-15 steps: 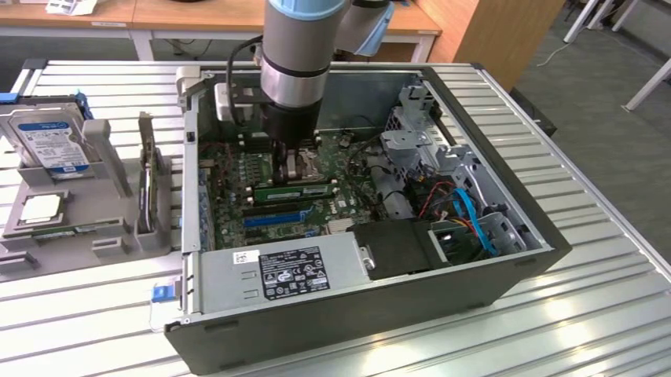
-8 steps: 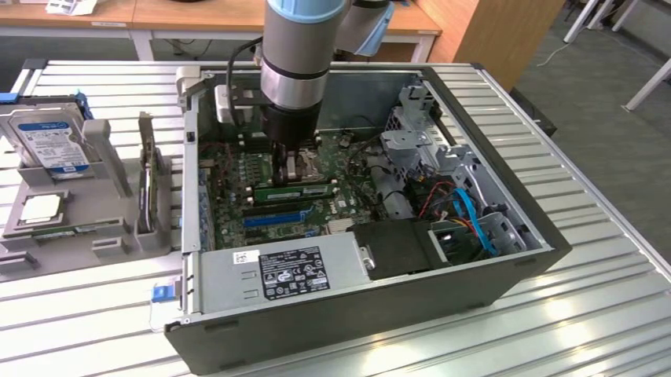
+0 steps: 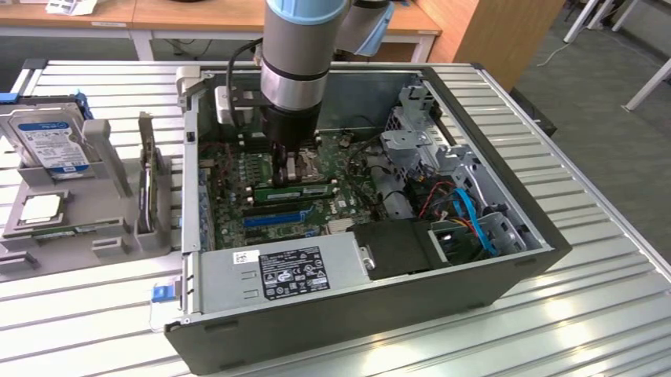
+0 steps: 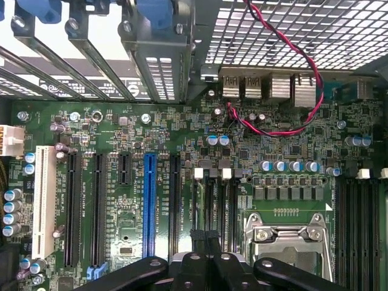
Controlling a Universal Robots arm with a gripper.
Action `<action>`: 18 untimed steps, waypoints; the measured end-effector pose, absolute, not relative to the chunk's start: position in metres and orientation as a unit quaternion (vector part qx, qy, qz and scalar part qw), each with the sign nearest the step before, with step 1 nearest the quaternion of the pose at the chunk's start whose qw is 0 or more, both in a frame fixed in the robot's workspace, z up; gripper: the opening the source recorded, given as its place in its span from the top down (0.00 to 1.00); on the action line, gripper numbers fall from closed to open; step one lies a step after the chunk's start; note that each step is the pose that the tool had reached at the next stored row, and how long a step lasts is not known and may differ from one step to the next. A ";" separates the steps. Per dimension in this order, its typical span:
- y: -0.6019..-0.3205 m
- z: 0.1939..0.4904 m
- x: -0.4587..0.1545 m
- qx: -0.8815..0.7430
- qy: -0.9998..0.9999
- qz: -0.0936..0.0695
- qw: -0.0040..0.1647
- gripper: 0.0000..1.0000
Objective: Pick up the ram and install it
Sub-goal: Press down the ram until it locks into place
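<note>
The ram [image 3: 295, 191] stands on edge on the motherboard [image 3: 275, 206] inside the computer case [image 3: 346, 314], just below the clenched claw [image 4: 205, 260], apparently placed in its slot, though full seating remains unconfirmed.

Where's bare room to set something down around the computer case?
Free: ribbed table on the exterior view's right of the computer case, and the strip in front of it. Crowded: the gray holder with the hard drive at left, and inside the case.
</note>
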State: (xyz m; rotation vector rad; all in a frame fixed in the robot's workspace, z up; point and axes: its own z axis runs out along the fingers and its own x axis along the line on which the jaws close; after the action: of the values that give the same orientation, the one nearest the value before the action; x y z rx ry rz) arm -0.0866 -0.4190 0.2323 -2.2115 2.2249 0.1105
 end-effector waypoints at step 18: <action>-0.419 0.228 -0.087 -0.705 0.709 0.035 0.001 0.90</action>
State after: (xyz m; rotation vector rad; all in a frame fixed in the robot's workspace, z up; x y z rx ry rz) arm -0.0866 -0.4190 0.2279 -2.2115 2.2248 0.1105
